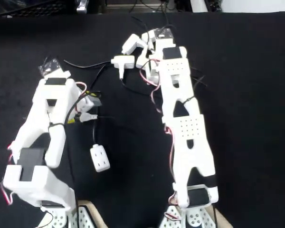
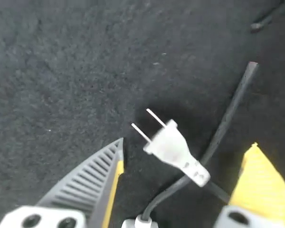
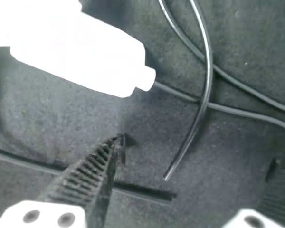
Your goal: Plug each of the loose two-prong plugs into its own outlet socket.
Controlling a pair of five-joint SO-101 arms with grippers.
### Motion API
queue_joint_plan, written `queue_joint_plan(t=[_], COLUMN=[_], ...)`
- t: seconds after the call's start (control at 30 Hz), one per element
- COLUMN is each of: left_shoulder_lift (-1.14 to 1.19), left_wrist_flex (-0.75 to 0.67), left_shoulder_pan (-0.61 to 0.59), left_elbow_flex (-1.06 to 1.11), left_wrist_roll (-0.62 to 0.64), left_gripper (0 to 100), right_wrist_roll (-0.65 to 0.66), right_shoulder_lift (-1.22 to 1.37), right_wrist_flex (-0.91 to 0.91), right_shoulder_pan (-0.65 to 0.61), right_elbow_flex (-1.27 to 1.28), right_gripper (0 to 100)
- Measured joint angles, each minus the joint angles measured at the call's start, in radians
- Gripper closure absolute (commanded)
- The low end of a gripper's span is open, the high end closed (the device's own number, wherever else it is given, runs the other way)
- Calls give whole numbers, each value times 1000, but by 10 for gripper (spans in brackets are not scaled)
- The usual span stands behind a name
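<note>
Left pincer: the left gripper (image 2: 187, 146) is released, jaws spread either side of a two-prong plug (image 2: 172, 145).
Plug: it lies flat on the black cloth (image 2: 61, 71), prongs bare, its black cord (image 2: 228, 116) trailing beside it.
Nearest socket: a white outlet block (image 1: 99, 158) sits apart from that plug, nearer the arm bases, with its slots seemingly vacant.
Right pincer: the right gripper (image 3: 197, 152) is also released, low over black cords (image 3: 206, 71) beside a white moulded body (image 3: 80, 47). Plug or socket, I cannot tell.
Far end: more white pieces (image 1: 123, 61) lie bunched near the right arm's wrist.
Progress: under way, by my reading, as a plug already appears seated.
Remaining: grasping this plug, carrying it to a socket, and then the others.
</note>
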Motion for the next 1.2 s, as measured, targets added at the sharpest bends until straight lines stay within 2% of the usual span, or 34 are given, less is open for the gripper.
queue_joint_plan(t=[0.17,0.23,0.47,0.5,0.73,0.97,1.03,1.2], left_shoulder_lift=[101,120,124,124,130,130,130,130], left_wrist_flex=[-6,-6,-14,-14,-15,-15,-15,-15], left_shoulder_pan=[0,0,0,6,61,66,66,5], left_elbow_flex=[-38,-48,-54,-55,-63,-63,-63,-63], left_wrist_roll=[52,61,130,137,146,147,147,110], left_gripper=[631,660,929,940,916,919,954,968], right_wrist_roll=[0,0,0,0,0,28,28,28], right_shoulder_lift=[0,0,0,0,23,44,44,44], right_wrist_flex=[0,0,0,0,-6,-11,-11,-11], right_shoulder_pan=[0,0,0,0,0,-2,-2,-2], right_elbow_flex=[0,0,0,0,0,-23,-23,-23], right_gripper=[547,547,547,547,547,547,547,547])
